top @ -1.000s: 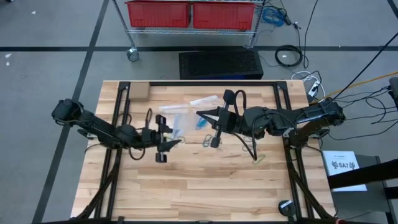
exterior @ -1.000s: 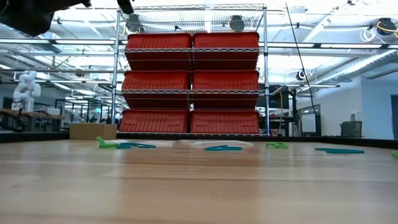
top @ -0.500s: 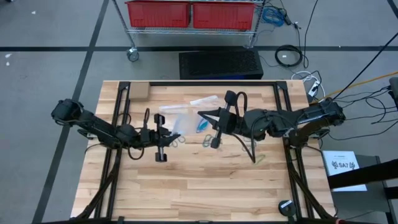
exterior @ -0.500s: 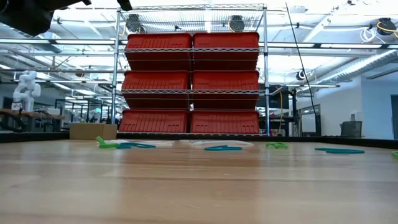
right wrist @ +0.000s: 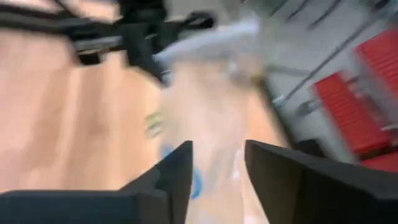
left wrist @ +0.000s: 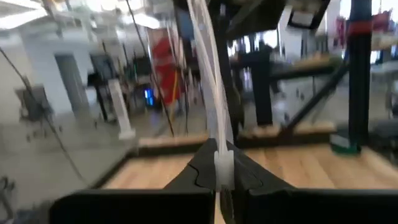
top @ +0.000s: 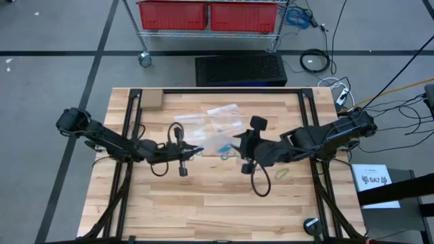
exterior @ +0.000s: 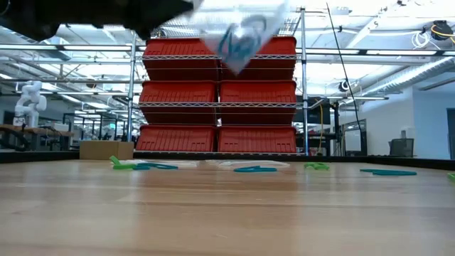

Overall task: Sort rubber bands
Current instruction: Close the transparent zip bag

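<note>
left gripper (top: pixel 194 150): mid-table, fingers pressed together on the edge of a clear bag (top: pixel 215 141); left wrist view shows the thin plastic (left wrist: pixel 214 124) pinched right at the fingertips (left wrist: pixel 200 169)
right gripper (top: pixel 237 140): just right of the bag's other end, facing the left gripper; right wrist view shows the fingers (right wrist: pixel 180 168) spread with a gap between them, bag (right wrist: pixel 211 93) ahead of them, not gripped
bag: lifted off the table (top: pixel 203 210); in the low view it hangs blurred near the top (exterior: pixel 242 28), blue band (exterior: pixel 234 41) visible inside it
bag contents: blue bit (top: pixel 223 148) shows through the plastic in the high view; how many bands are inside, can't tell
other bags: more clear plastic (top: pixel 218 109) lying flat on the table, farther back than the held bag
loose bands: one green band (top: pixel 282 173) on the wood to the right, near the right arm; low view shows green (exterior: pixel 121 165) and teal (exterior: pixel 254 169) bands lying flat along the far part of the table
band colours on table: bright green, teal
behind table: wire rack with red bins (exterior: pixel 219 96)
</note>
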Robot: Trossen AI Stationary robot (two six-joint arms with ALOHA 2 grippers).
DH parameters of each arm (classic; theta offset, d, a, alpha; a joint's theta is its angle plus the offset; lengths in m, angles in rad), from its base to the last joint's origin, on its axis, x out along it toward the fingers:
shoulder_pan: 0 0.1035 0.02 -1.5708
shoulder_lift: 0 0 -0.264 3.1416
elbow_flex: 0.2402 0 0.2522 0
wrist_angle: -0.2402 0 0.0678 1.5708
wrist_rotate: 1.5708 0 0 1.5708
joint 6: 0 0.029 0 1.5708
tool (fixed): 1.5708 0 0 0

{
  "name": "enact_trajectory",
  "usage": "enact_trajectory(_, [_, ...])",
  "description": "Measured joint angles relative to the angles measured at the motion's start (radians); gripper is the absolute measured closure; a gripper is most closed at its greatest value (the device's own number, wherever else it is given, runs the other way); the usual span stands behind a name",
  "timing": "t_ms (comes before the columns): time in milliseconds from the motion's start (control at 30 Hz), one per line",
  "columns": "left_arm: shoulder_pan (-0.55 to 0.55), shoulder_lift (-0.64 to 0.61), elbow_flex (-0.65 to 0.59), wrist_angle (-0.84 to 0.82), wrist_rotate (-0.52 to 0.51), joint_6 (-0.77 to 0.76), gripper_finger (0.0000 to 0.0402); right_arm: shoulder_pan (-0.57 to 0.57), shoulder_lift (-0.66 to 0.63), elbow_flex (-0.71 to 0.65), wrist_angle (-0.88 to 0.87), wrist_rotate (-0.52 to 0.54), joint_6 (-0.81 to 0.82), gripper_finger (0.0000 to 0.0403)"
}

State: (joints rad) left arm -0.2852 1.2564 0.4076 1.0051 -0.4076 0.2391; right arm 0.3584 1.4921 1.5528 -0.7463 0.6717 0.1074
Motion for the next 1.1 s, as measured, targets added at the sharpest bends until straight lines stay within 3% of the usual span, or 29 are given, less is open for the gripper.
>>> enact_trajectory(200, [0.0, 0.0, 0.026, -0.273, -0.02, -0.065, 0.0392, -0.013, 0.0, 0.0, -0.05, -0.241, 0.115, 0.0223])
enact_trajectory(600, [0.0, 0.0, 0.19, -0.673, -0.019, -0.067, 0.0393, -0.15, 0.143, 0.0, 0.056, -0.439, -0.042, 0.0241])
enact_trajectory(700, [0.0, 0.0, 0.199, -0.705, -0.019, -0.069, 0.0393, -0.182, 0.177, 0.0, 0.063, -0.447, -0.049, 0.024])
enact_trajectory(833, [0.0, 0.0, 0.2, -0.707, -0.018, -0.069, 0.0393, -0.219, 0.213, 0.0, 0.072, -0.534, -0.044, 0.0242])
enact_trajectory(967, [0.002, 0.0, 0.2, -0.715, -0.018, -0.075, 0.0393, -0.23, 0.245, 0.0, 0.099, -0.546, -0.067, 0.0279])
enact_trajectory(1100, [0.009, 0.0, 0.2, -0.715, -0.013, -0.077, 0.0393, -0.227, 0.278, 0.0, 0.124, -0.541, -0.108, 0.0372])
